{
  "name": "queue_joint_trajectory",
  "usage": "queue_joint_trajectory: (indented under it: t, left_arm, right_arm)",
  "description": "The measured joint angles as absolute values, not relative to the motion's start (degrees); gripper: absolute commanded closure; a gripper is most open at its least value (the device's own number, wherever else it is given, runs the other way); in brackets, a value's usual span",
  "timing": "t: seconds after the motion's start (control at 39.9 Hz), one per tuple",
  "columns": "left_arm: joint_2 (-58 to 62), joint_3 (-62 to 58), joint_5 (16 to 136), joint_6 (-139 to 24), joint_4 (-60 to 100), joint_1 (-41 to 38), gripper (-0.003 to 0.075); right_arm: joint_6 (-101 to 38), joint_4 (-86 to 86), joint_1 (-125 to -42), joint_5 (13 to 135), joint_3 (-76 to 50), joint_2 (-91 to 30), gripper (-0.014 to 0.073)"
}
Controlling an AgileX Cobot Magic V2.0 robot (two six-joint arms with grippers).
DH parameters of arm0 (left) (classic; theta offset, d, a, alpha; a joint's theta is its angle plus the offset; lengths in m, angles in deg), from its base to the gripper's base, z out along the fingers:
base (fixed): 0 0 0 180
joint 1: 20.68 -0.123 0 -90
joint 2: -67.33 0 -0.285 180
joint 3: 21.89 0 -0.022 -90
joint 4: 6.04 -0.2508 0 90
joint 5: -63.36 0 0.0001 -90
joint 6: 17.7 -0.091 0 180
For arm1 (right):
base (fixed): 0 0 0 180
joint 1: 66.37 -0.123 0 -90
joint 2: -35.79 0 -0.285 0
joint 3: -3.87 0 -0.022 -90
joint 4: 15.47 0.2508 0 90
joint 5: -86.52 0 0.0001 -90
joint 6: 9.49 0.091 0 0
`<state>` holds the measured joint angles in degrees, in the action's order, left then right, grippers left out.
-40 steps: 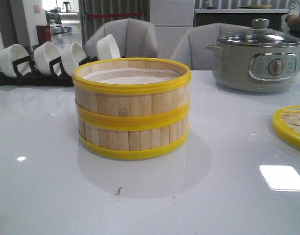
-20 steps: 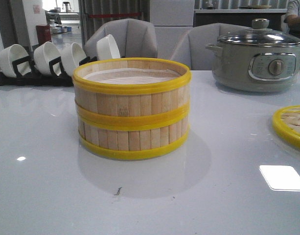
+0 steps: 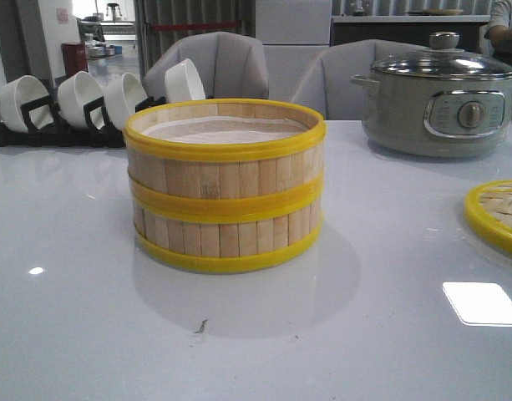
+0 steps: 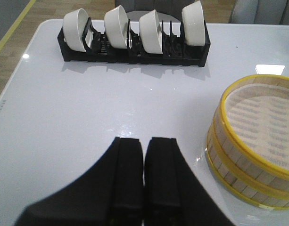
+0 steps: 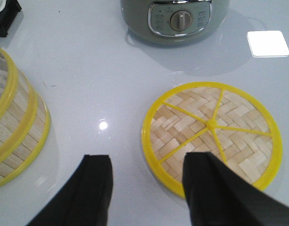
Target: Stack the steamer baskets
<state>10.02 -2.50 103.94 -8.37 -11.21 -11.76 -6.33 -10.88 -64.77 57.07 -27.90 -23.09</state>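
Two steamer baskets stand stacked at the table's middle: the upper basket sits squarely on the lower basket. The stack also shows in the left wrist view and at the edge of the right wrist view. My left gripper is shut and empty above the bare table beside the stack. My right gripper is open and empty, its fingers well above the table, short of a flat woven lid. Neither gripper shows in the front view.
The yellow-rimmed woven lid lies flat at the right edge. A grey electric pot with a glass lid stands at the back right. A black rack with several white bowls stands at the back left.
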Motion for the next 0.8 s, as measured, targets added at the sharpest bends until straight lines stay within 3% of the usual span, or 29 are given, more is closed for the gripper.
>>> queue_joint_trajectory:
  t: [0.8]
  left_arm:
    - [26.95, 23.77, 94.71, -8.1, -11.11, -11.12, 0.0636]
  right_arm:
    - [-6.33, -10.88, -64.77, 55.7, -27.9, -23.09, 0.0148]
